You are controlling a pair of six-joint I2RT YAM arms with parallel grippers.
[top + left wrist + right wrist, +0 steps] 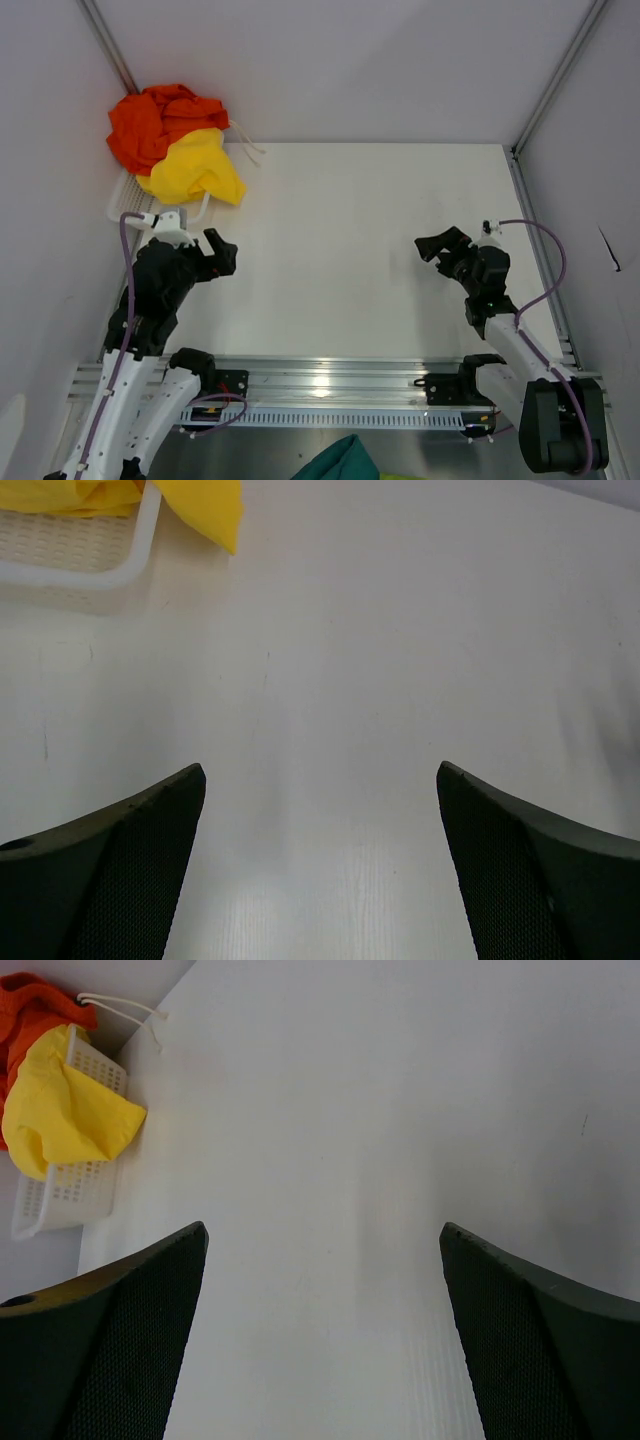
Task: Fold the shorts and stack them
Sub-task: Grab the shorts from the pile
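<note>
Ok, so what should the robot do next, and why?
Probably reach the left pincer forward to the yellow shorts. It is open and empty, and it is the closer one; the right pincer is across the table. The yellow shorts hang over the edge of the white basket in front of the orange shorts, so they look easiest to grab first.

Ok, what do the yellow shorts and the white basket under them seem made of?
The yellow shorts look like thin matte fabric, possibly synthetic: they slump in soft folds. The white basket looks like moulded plastic: stiff walls with a regular grid of holes.
</note>
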